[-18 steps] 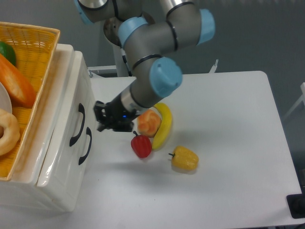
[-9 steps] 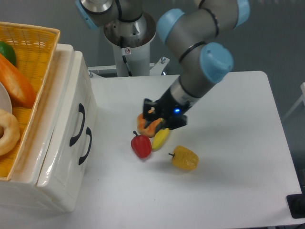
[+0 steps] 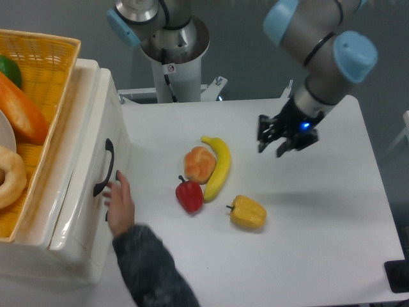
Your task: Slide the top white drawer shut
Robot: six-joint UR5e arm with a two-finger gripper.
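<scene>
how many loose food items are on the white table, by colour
yellow: 2, the banana and the yellow pepper
red: 1, the red pepper
orange: 1, the orange pastry
total: 4

Arm bent over the table, gripper (image 3: 270, 143) hanging well above it with fingers (image 3: 262, 144) slightly parted, holding nothing

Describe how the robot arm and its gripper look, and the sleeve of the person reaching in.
The arm has grey tubular links with light blue joint caps, on a grey round base bearing a small red-and-white sticker. The gripper is black, two-fingered, with a small blue light on its body. The person's hand comes from a dark, mottled grey sleeve.
</scene>
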